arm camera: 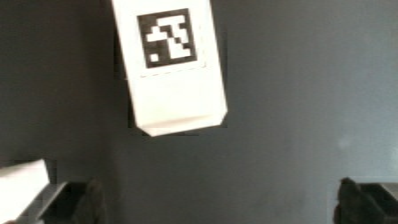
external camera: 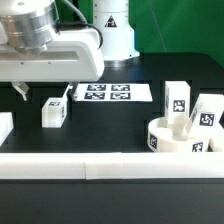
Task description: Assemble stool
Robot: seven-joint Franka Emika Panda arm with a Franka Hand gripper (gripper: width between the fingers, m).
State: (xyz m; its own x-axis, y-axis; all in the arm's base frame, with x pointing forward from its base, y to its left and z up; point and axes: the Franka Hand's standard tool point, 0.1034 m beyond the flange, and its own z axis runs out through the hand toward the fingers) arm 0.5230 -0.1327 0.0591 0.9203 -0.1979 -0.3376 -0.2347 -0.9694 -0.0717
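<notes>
A white stool leg [external camera: 54, 112] with a black-and-white tag lies on the black table left of centre. In the wrist view the leg [arm camera: 175, 62] lies ahead of the fingertips, apart from them. My gripper [external camera: 44, 92] hangs above and just behind this leg, open and empty, and the wrist view [arm camera: 214, 205] shows its dark fingers [arm camera: 64, 204] spread wide over bare table. The round white seat [external camera: 176, 137] sits at the exterior view's right. Two more tagged legs [external camera: 177, 98] [external camera: 208, 111] rise from it, one upright and one tilted.
The marker board [external camera: 105, 93] lies flat at the back centre. A long white rail [external camera: 100, 165] runs along the front. A white block [external camera: 5, 128] sits at the exterior view's left edge, and it also shows in the wrist view [arm camera: 22, 176]. The arm's base [external camera: 112, 25] stands at the back.
</notes>
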